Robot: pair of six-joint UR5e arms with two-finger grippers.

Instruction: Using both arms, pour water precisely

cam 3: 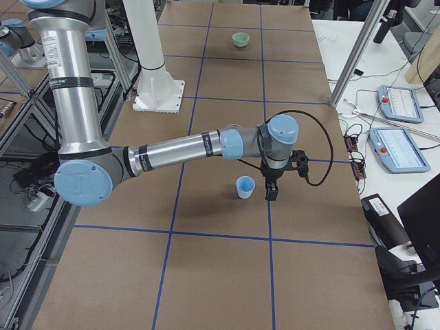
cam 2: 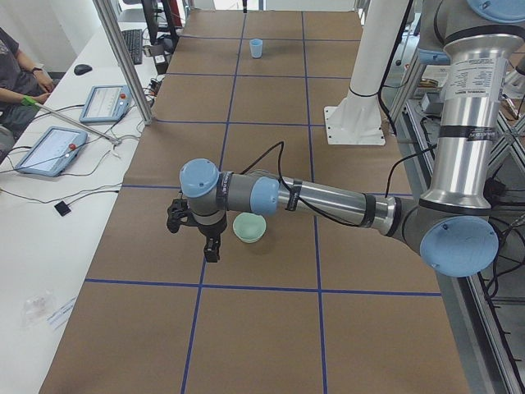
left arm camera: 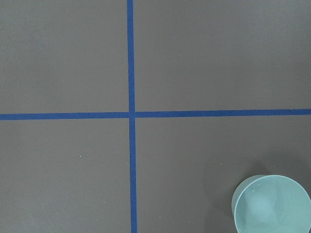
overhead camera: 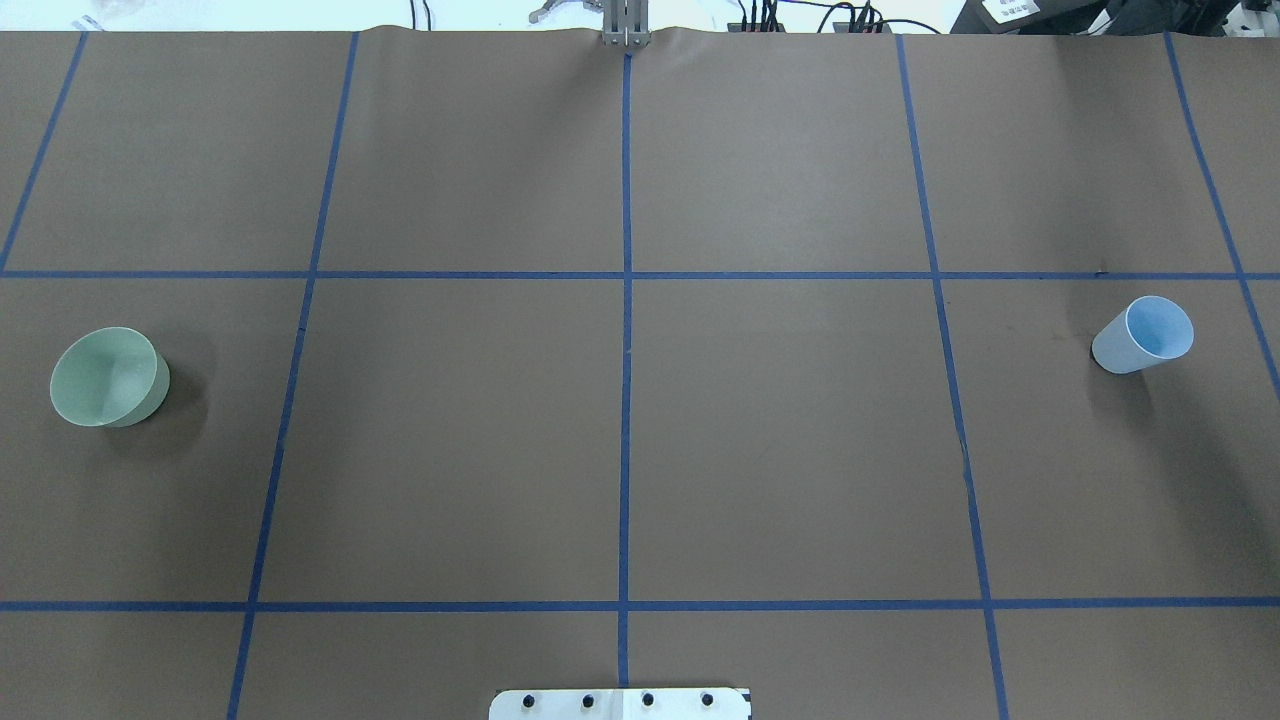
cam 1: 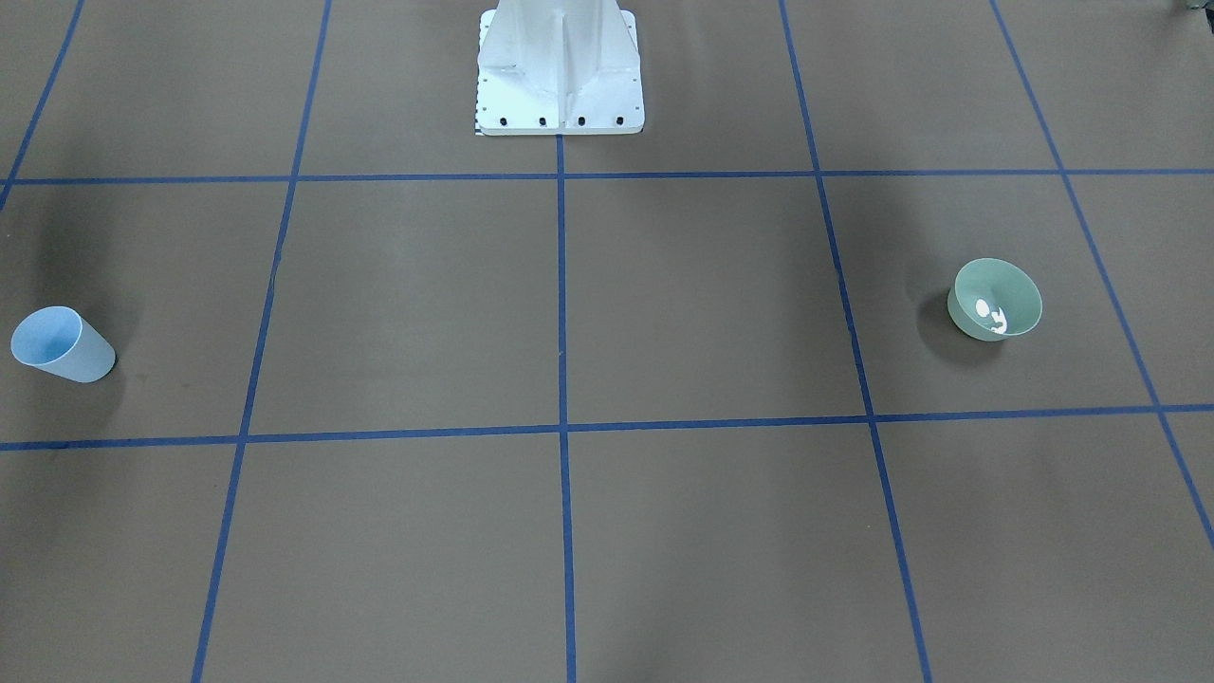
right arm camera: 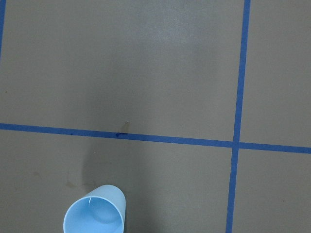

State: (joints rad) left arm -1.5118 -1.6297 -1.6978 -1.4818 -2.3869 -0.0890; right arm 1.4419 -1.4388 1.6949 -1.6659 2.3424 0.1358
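A pale green bowl point(cam 1: 996, 300) stands upright on the brown table on my left side; it also shows in the overhead view point(overhead camera: 108, 377) and the left wrist view point(left arm camera: 271, 204). A light blue cup point(cam 1: 62, 344) stands upright on my right side and shows in the right wrist view point(right arm camera: 95, 211). My left gripper point(cam 2: 197, 238) hangs above the table just beside the bowl point(cam 2: 248, 227). My right gripper point(cam 3: 282, 180) hangs just beside the cup point(cam 3: 245, 186). Neither touches its vessel. The grippers show only in the side views, and both are open.
The white bolted pedestal point(cam 1: 560, 71) stands at the robot's edge of the table, in the middle. Blue tape lines divide the brown surface into squares. An operators' bench with tablets point(cam 2: 49, 149) and a metal post point(cam 2: 123, 61) runs along the far long edge.
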